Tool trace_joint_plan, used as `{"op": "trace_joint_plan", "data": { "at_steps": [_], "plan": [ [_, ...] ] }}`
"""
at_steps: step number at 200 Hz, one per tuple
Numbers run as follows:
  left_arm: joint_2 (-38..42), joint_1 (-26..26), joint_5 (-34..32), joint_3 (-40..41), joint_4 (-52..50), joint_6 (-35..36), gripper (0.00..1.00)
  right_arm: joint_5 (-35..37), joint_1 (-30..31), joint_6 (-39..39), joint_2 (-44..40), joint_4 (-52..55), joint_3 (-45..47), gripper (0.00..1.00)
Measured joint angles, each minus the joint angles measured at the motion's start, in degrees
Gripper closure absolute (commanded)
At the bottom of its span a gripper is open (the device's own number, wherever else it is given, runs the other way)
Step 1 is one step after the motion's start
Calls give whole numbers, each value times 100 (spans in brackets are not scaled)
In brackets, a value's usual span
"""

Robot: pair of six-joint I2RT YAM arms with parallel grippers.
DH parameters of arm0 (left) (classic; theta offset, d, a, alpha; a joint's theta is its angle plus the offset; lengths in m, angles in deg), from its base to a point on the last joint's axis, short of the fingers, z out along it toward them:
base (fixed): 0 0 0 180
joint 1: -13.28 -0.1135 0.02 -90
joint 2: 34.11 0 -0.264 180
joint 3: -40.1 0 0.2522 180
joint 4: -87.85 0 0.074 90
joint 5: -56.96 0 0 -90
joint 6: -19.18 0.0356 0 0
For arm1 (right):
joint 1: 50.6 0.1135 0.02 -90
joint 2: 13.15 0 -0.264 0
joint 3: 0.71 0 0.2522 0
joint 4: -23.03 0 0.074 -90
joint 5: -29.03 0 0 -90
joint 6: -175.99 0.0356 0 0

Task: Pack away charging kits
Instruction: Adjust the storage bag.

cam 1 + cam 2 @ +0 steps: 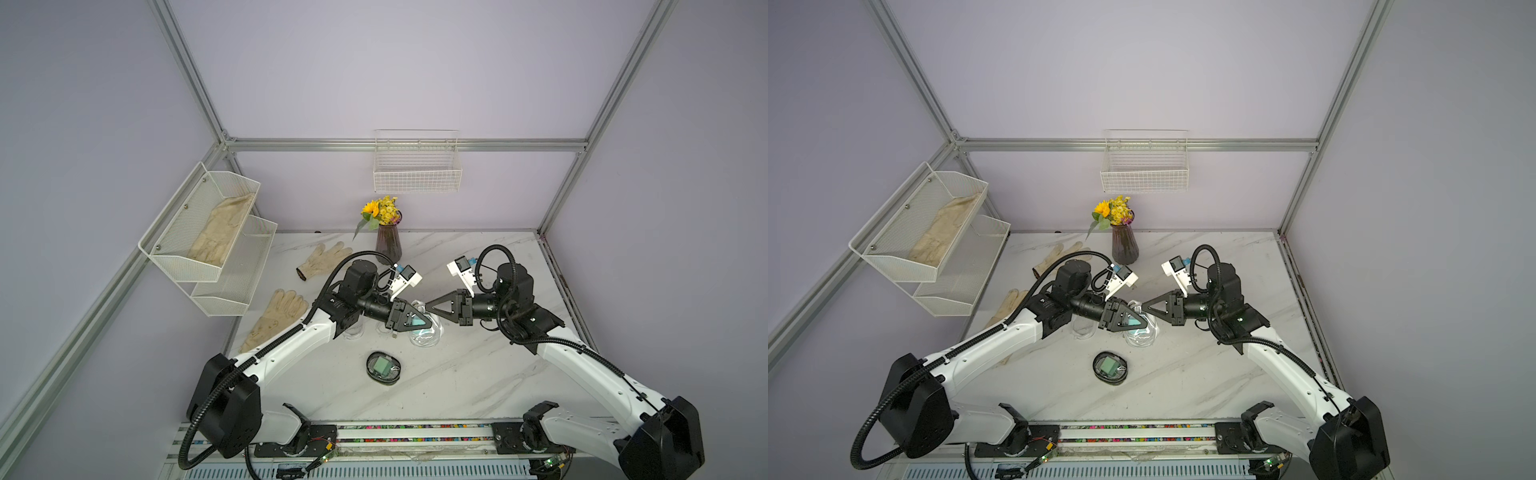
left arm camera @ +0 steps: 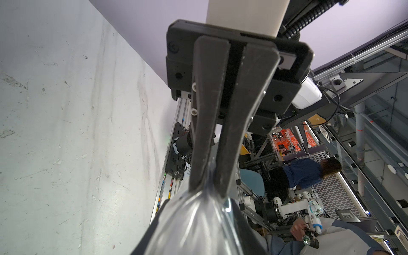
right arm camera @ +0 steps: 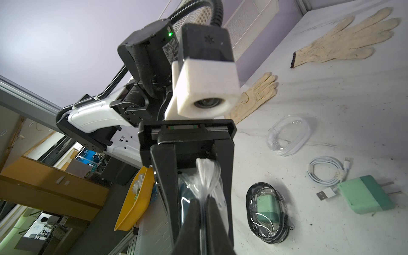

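Left tool [image 1: 422,322] clasps the clear case [image 1: 426,338]; right tool [image 1: 428,308] pinches its rim shut.

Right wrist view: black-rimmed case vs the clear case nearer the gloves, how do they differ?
1. Rim: the black-rimmed case has a dark edge. The clear case is see-through all round.
2. Contents: the black-rimmed case holds a mint charger. No charger shows in the clear case.

Shared: both are oval, lie on the table, and neither is gripped.
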Motion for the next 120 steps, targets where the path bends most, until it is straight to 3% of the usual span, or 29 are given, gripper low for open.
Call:
{"op": "trace_joint_plan", "data": {
  "at_steps": [8,32,120],
  "plan": [
    [0,-7,-7,0,205,-127,37,85,0,133,-42,-96,52,100],
    [42,-15,-184,72,1178,-780,24,446,0,704,-203,-608,323,100],
    [-46,151,-2100,1495,5307,-3300,23,2544,11,3088,-1266,-2929,1937,100]
  ]
}}
